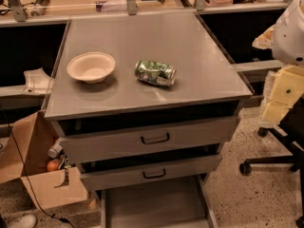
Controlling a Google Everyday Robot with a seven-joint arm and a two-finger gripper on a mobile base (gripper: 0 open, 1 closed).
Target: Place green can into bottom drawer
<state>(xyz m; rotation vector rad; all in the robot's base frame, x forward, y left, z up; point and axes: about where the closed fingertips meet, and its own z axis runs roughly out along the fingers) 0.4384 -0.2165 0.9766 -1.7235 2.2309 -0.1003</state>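
Observation:
The green can point(155, 72) lies on its side near the middle of the grey cabinet top point(190, 46), a little right of a cream bowl point(91, 67). The bottom drawer point(152, 203) is pulled out at the foot of the cabinet, and its flat grey floor holds nothing. My arm comes in at the right edge of the camera view. My gripper point(283, 95) hangs there, off the cabinet's front right corner, well to the right of the can and touching nothing.
The two upper drawers point(154, 139) with dark handles stand slightly ajar above the bottom one. An open cardboard box point(33, 170) with odds and ends sits on the floor at the left. An office chair base point(266, 163) stands at the right.

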